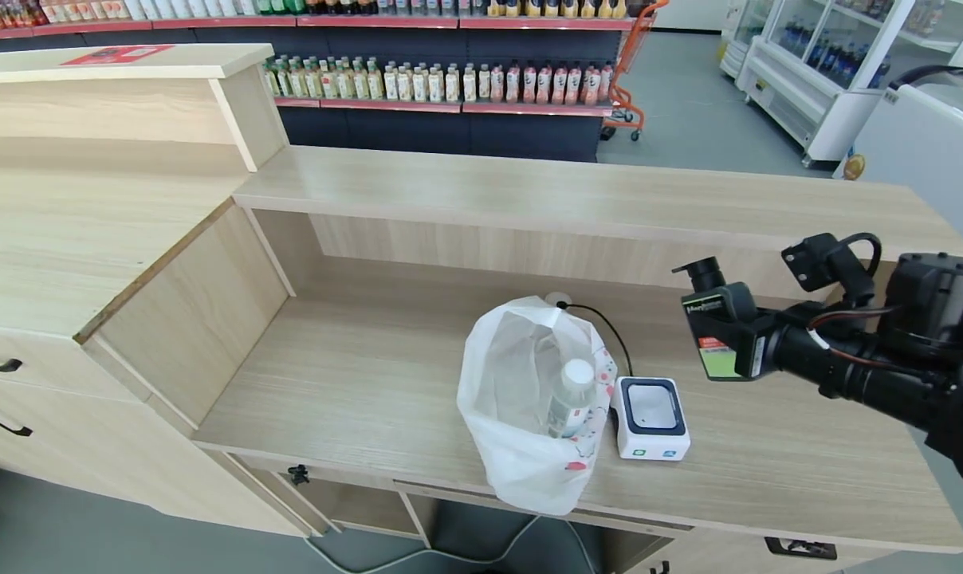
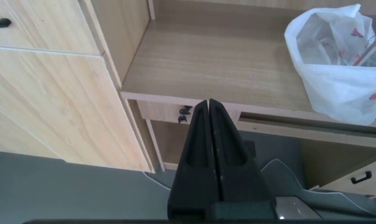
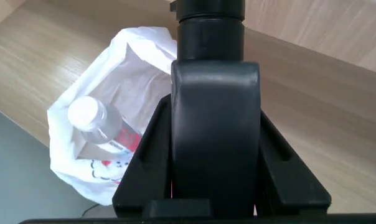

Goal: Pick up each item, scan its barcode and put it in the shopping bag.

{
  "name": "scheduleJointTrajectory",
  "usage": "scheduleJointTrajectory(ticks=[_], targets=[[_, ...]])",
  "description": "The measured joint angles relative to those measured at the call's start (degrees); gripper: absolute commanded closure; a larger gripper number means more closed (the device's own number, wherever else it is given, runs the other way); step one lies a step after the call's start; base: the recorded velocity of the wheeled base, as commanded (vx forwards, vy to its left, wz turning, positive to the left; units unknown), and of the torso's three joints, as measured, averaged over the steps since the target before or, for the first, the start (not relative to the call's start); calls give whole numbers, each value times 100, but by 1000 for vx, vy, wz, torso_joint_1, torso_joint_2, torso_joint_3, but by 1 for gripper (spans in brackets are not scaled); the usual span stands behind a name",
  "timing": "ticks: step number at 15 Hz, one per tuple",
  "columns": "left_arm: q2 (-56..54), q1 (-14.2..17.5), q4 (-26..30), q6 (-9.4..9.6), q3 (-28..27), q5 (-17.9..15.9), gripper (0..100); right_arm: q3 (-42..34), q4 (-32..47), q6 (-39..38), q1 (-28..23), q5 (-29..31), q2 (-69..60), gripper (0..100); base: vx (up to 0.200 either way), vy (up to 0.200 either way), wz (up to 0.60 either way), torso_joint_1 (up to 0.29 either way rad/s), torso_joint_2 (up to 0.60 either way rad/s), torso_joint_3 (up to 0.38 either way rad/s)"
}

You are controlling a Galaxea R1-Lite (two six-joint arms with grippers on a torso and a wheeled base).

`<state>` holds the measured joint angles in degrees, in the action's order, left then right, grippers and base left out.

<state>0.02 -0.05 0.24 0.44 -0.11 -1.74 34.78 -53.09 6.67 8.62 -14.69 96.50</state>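
My right gripper (image 1: 738,341) hangs above the counter, to the right of the scanner, shut on a dark bottle (image 1: 711,323) with a black cap and a green and red label. In the right wrist view the dark bottle (image 3: 211,81) sits between the gripper's fingers (image 3: 144,155). The white shopping bag (image 1: 521,406) stands open beside the white barcode scanner (image 1: 651,416). Inside the bag is a clear bottle with a white cap (image 1: 573,387). My left gripper (image 2: 208,111) is shut on nothing, high in front of the counter's front edge.
The wooden counter (image 1: 354,375) has a raised back ledge (image 1: 577,195) and a tall side cabinet (image 1: 91,199) on the left. A black cable (image 1: 609,331) runs from the scanner to the back wall. Shop shelves of drinks stand behind.
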Motion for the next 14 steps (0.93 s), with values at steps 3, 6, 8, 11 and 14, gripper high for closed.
scheduleJointTrajectory(ticks=[3,6,8,11,14], targets=[[0,10,0,0,0,-4,100,642,54,2,26,18,735,100,0,0,0,0,0,0],[0,5,0,0,0,-2,100,1340,51,0,229,16,1463,100,0,0,0,0,0,0],[0,5,0,0,0,-2,100,1797,32,-2,430,22,1915,100,0,0,0,0,0,0],[0,5,2,0,-2,-2,100,2280,2,-16,712,22,2555,100,0,0,0,0,0,0],[0,2,2,0,-2,-2,100,2622,-6,-11,968,29,3100,100,0,0,0,0,0,0]])
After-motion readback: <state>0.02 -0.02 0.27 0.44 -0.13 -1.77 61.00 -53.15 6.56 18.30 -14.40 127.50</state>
